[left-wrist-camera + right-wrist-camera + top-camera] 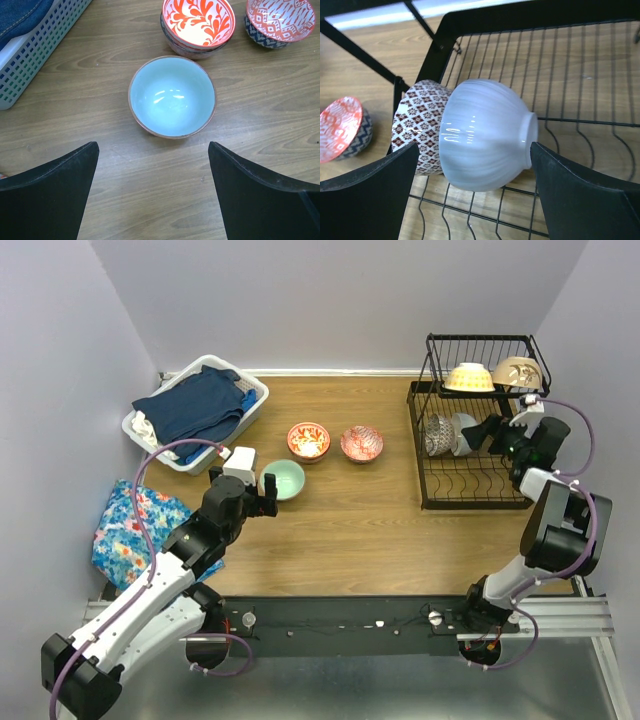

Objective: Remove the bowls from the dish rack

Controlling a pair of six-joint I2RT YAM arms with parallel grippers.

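Spread wide and empty, the right jaws flank the white bowl (485, 135), which lies on its side on the lower tier of the dish rack (520, 15), its axis running from one jaw to the other. The right arm (560, 525) is nearer. The left jaws, also spread, face a mint bowl (172, 97) on the table (270, 115). No writing is readable.

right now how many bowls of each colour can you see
red-orange floral bowl: 1
red diamond-patterned bowl: 1
mint green bowl: 1
cream-yellow bowl: 1
beige bowl: 1
dark patterned bowl: 1
white bowl: 1
total: 7 in view; the floral one may sit on another
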